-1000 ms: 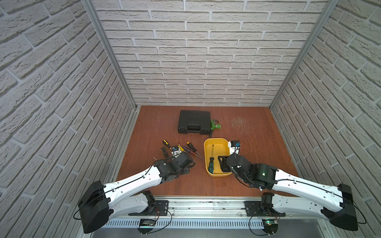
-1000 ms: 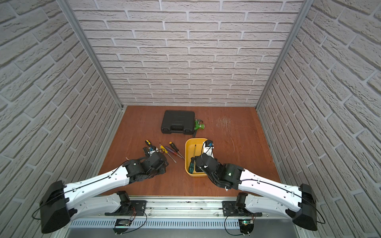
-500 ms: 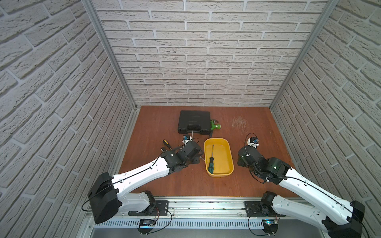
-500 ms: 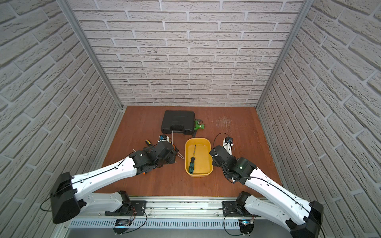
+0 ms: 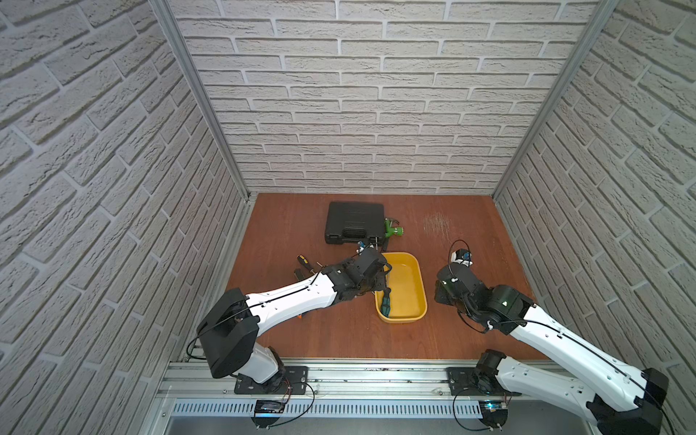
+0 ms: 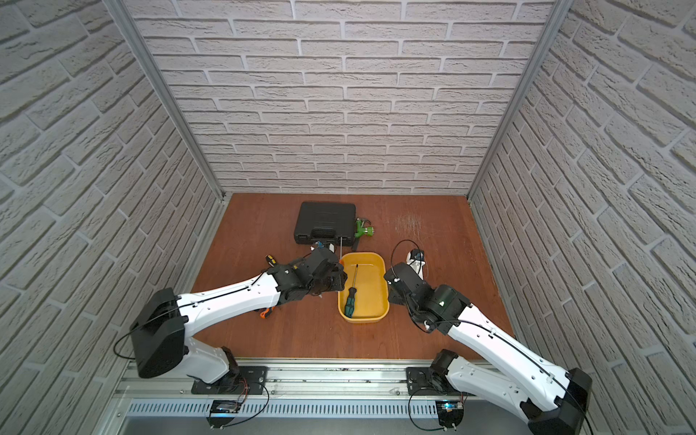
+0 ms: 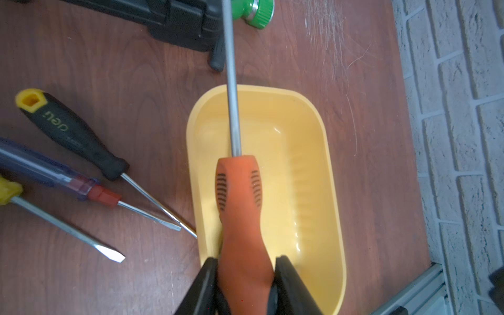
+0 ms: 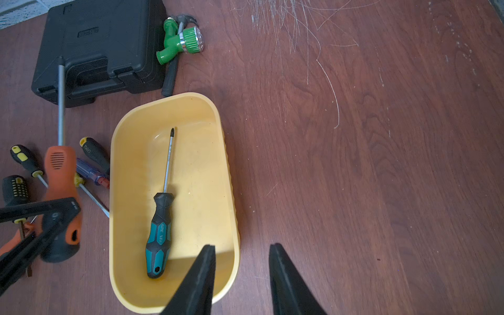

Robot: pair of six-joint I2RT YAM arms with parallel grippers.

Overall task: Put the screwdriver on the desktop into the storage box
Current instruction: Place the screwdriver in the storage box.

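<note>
Gripping an orange-handled screwdriver [image 7: 240,207], the left hand [image 7: 246,261] holds it raised over the yellow storage box [image 7: 305,191], shaft overshooting the far rim; released so, it may prop on the rim and tip out. Beside the box, the right hand [image 8: 242,245] is empty, jaws apart.

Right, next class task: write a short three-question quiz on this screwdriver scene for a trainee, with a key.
1. True or false: the left gripper is shut on the orange-handled screwdriver.
2. Which lies inside the yellow storage box? A) teal-handled screwdriver B) green hose nozzle C) hammer
3. Fill in: the right gripper stands ____ with nothing between its jaws.
Key: 1 true; 2 A; 3 open.
</note>
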